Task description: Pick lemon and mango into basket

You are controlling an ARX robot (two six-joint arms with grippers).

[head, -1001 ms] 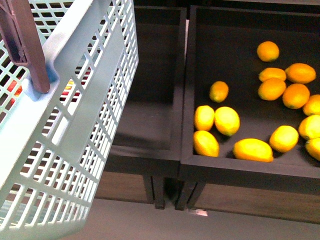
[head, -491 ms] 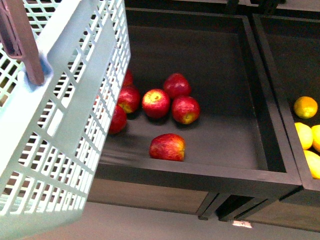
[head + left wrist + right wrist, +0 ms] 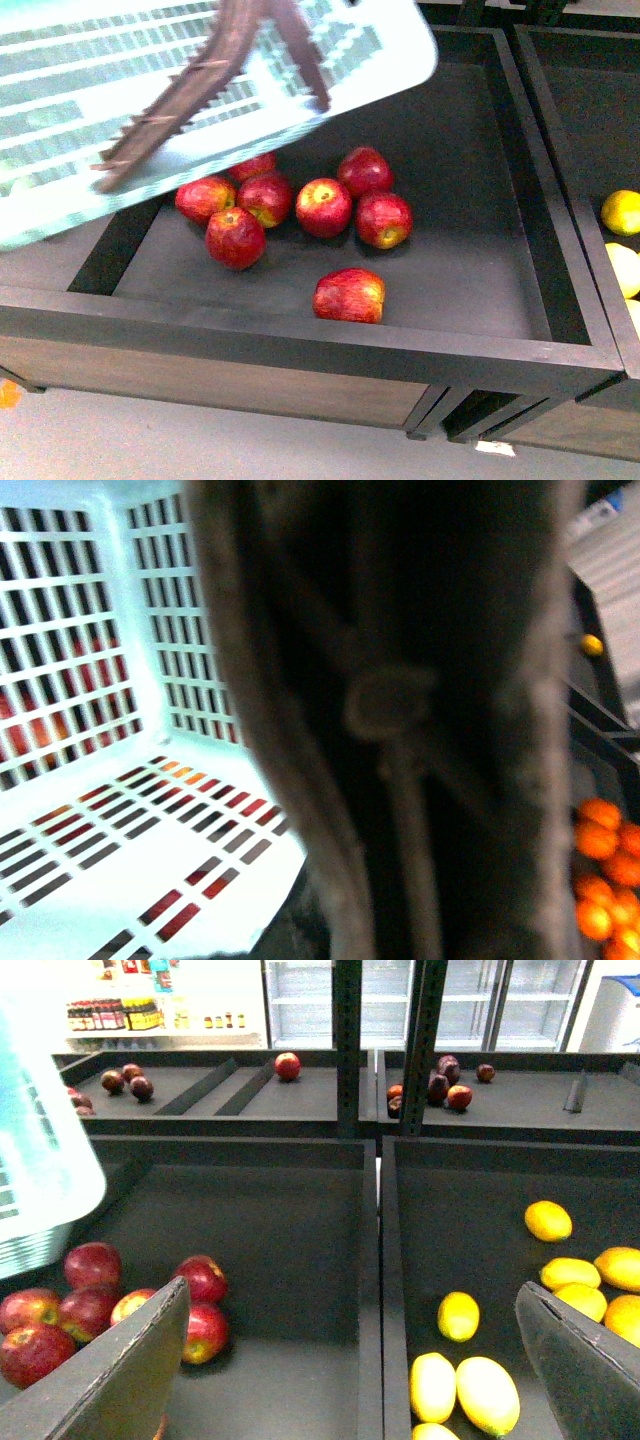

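The basket (image 3: 70, 110) is blurred and cut off by the top edge; an apple (image 3: 256, 166) is half hidden behind it.

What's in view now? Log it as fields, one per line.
basket: tilted, above the apple bin; visible floor holds no fruit
apples: red, clustered in that bin, one lying apart
yellow fruits: in the neighbouring bin
right tool: open, empty
left tool: cannot be made out; a dark blur covers the middle of its wrist view
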